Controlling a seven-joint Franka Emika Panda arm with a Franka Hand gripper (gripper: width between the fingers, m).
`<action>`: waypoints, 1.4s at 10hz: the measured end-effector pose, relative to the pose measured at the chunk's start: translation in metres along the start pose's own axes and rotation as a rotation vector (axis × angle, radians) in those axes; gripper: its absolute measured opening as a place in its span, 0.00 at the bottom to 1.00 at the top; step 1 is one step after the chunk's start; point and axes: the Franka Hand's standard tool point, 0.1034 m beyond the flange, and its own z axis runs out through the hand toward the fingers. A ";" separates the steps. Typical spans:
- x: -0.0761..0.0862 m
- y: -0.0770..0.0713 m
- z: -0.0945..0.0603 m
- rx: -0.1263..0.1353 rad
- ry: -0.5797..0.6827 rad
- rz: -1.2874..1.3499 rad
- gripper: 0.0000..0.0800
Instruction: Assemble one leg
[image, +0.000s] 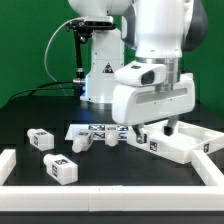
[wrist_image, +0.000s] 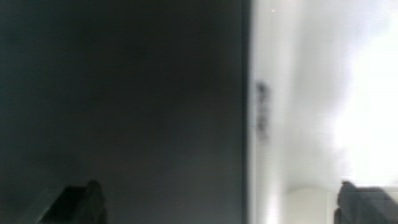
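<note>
Several white legs with tag stickers lie on the black table in the exterior view: one leg (image: 40, 138) at the left, another (image: 60, 168) nearer the front, a third (image: 82, 141) and a fourth (image: 113, 135) towards the middle. My gripper (image: 158, 128) is low over the left edge of the large flat white panel (image: 192, 146), away from these legs. In the wrist view the gripper (wrist_image: 222, 206) is open and holds nothing. Its dark fingertips (wrist_image: 80, 205) stand wide apart. The blurred white panel (wrist_image: 329, 100) lies under one side and dark table under the other.
The marker board (image: 95, 128) lies behind the legs. White border rails run along the left (image: 6, 165) and the front (image: 110, 196) of the table. The arm's base (image: 100, 75) and cables stand at the back.
</note>
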 end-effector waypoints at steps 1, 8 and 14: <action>0.004 -0.008 0.002 -0.006 0.010 -0.017 0.81; -0.010 -0.015 0.027 -0.034 0.051 -0.029 0.81; -0.010 -0.015 0.028 -0.034 0.052 -0.027 0.07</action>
